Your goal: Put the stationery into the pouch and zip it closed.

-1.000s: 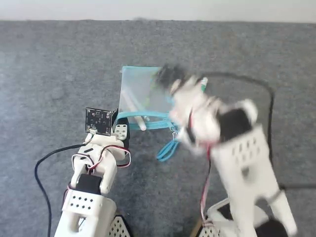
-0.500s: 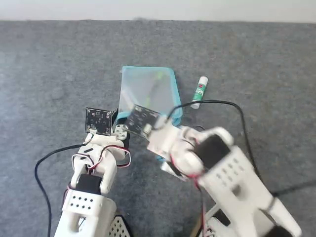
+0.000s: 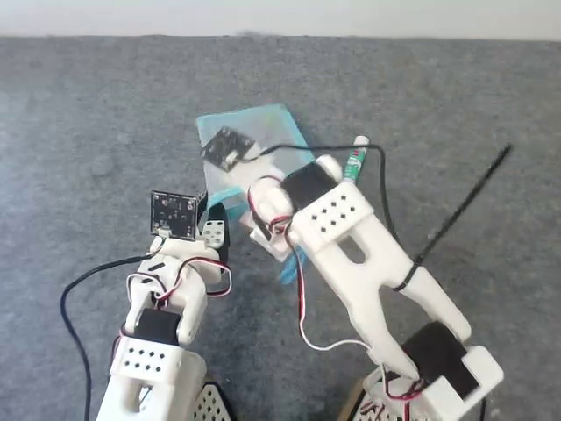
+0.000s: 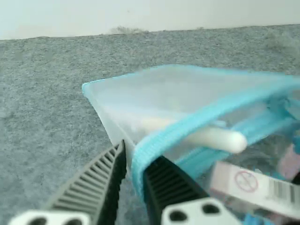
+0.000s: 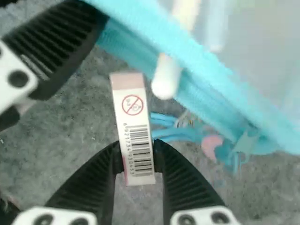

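Pouch (image 4: 187, 108) count one, zipper edge pinched tight between the jaws of my left gripper (image 4: 136, 161).
My right gripper (image 5: 135, 146) clamps one eraser (image 5: 129, 103); just beyond its jaws, one white stick (image 5: 166, 77) pokes from the pouch mouth.

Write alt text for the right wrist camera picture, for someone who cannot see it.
The right gripper holds a small barcode-labelled eraser between its black ribbed jaws, just outside the open mouth of a clear pouch with blue zip trim. A white stick pokes out of the pouch, and the left gripper pinches the pouch's edge.
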Motion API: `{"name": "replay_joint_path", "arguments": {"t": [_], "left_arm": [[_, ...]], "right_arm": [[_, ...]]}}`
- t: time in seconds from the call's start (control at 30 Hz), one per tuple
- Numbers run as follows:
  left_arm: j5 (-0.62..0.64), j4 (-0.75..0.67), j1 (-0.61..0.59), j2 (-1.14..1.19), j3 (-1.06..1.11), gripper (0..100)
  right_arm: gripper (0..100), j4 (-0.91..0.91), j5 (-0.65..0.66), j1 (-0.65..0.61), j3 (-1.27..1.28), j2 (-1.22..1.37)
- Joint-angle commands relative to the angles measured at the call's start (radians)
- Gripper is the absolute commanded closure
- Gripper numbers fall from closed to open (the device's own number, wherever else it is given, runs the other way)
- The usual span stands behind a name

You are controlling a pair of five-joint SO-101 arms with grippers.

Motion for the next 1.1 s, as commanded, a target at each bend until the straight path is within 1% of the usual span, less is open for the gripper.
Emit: {"name": "replay_joint_path", "arguments": {"t": [0.0,0.17,0.33,0.53,0.7,0.8,1.07], "left_arm": [[-0.015,0.000,0.009,-0.017,-0.010,99],[-0.015,-0.002,0.009,-0.017,-0.010,99],[-0.015,0.002,0.009,-0.017,-0.010,99],[-0.015,0.003,0.009,-0.017,-0.010,99],[-0.015,0.003,0.009,-0.017,-0.010,99],[-0.015,0.003,0.009,-0.017,-0.010,99],[-0.015,0.003,0.011,-0.015,-0.010,99]], "right_arm": [[99.1,0.027,-0.028,0.039,-0.089,-0.088],[99.1,0.062,-0.018,0.061,-0.091,-0.188],[99.1,0.056,-0.018,0.065,-0.092,-0.174],[99.1,0.099,-0.017,0.067,-0.091,-0.107],[99.1,0.104,-0.015,0.062,-0.091,-0.047],[99.1,0.074,-0.015,0.062,-0.104,-0.001],[99.1,0.007,-0.029,0.065,-0.307,0.208]]}}
